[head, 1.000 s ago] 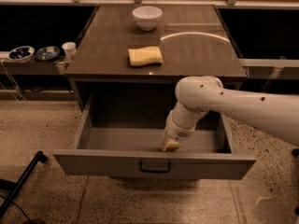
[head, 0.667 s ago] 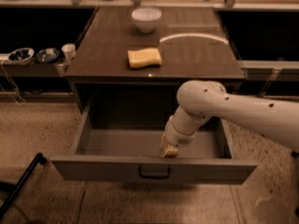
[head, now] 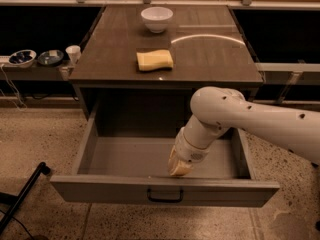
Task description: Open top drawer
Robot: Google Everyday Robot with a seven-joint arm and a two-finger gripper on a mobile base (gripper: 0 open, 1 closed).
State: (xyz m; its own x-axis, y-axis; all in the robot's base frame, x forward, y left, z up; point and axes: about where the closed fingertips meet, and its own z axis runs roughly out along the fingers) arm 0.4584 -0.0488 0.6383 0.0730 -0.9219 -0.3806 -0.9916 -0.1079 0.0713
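Note:
The top drawer [head: 125, 190] is pulled far out of the brown cabinet, and its grey inside shows bare. Its flat grey front carries a small black loop handle [head: 165, 196] at centre. My white arm reaches in from the right and bends down into the drawer. My gripper [head: 179, 168] hangs just behind the drawer front, a little above and to the right of the handle. Its tan tip shows, close to the front's top edge.
The cabinet top [head: 210, 59] holds a white bowl [head: 156, 18] at the back and a yellow sponge [head: 154, 60] in the middle. A side shelf at left carries small bowls [head: 22, 57] and a cup [head: 73, 53]. A black rod [head: 22, 196] lies on the floor at lower left.
The drawer has come further out toward the camera. My gripper has moved with it, staying just behind the drawer front.

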